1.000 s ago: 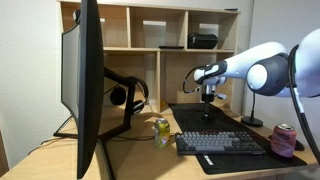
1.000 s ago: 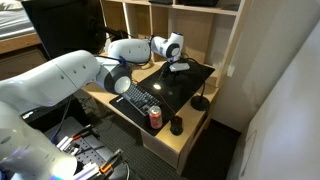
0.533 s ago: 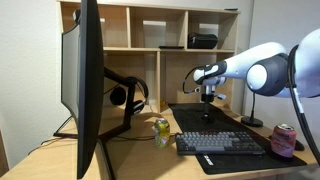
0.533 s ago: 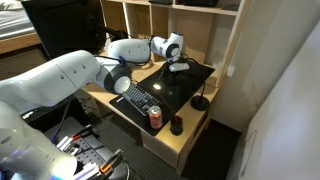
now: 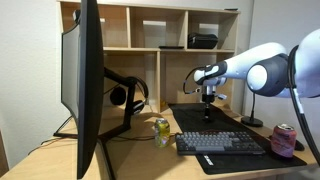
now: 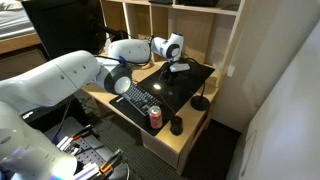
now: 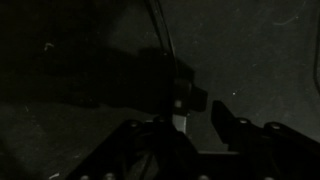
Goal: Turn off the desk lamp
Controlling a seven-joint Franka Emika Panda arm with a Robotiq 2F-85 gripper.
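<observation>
Grasping looks like the step in hand. In an exterior view the gripper (image 5: pixel 207 98) hangs nose-down over the black mat (image 5: pixel 226 117), toward the bench's back edge. The desk lamp (image 5: pixel 252 121) stands with its round base near the side edge away from the monitor (image 5: pixel 88 80), well apart from the gripper. Its head is hidden behind the arm.

In an exterior view from above, the gripper (image 6: pixel 178 68) is again near the back edge and the lamp's base (image 6: pixel 200 103) sits toward that side edge.

The wrist view is dark. The gripper (image 7: pixel 177 116) has its fingers apart with a small piece on a cable between them, and no lamp is in view.

The next move calls for closing the fingers on that small piece. The arm is in about the same place as in the earlier frames, but the gripper has begun to close.
</observation>
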